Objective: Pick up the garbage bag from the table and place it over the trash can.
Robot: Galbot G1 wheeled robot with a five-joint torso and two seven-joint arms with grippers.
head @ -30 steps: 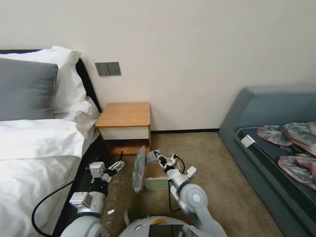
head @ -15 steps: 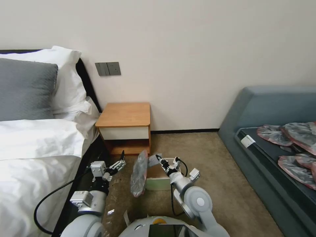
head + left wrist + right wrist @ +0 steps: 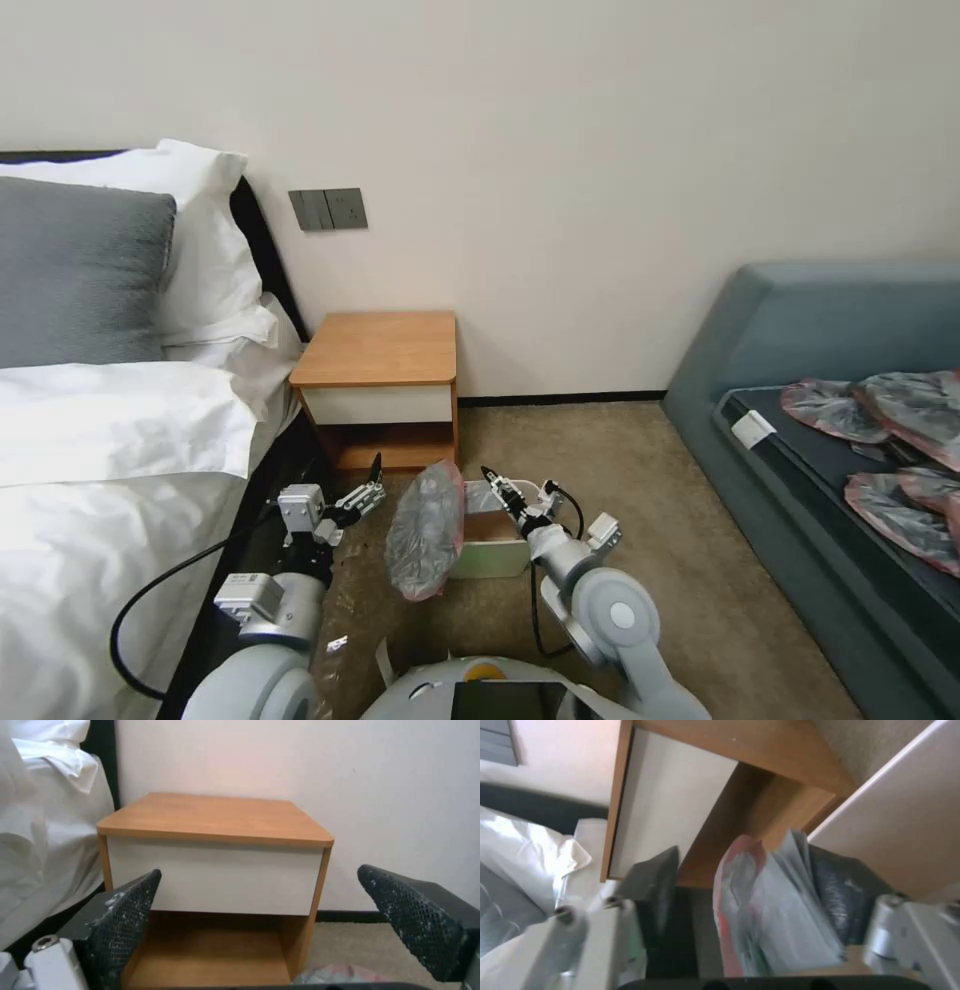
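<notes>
- The garbage bag (image 3: 426, 530) hangs crumpled over the left side of the trash can (image 3: 490, 555), its grey plastic draping down the outside toward the carpet (image 3: 620, 470), with a pinkish-red edge at the bottom.
- The right hand (image 3: 492, 481) sits over the open top of the trash can, at the bag's upper edge; in the right wrist view the bag's folded plastic (image 3: 765, 907) lies between its two fingers, and they are opening to let it go.
- The left hand (image 3: 368, 492) hovers high over the carpet, just left of the bag and apart from it, in front of the table (image 3: 380, 350); its fingers (image 3: 125, 915) are spread wide, with nothing between them.
- The table stands against the wall (image 3: 600, 150) beside the bed (image 3: 100, 450), its top bare, behind the trash can.
- Several flatter grey-and-red bags (image 3: 880, 420) lie on the sofa (image 3: 800, 320), well apart from the trash can.
</notes>
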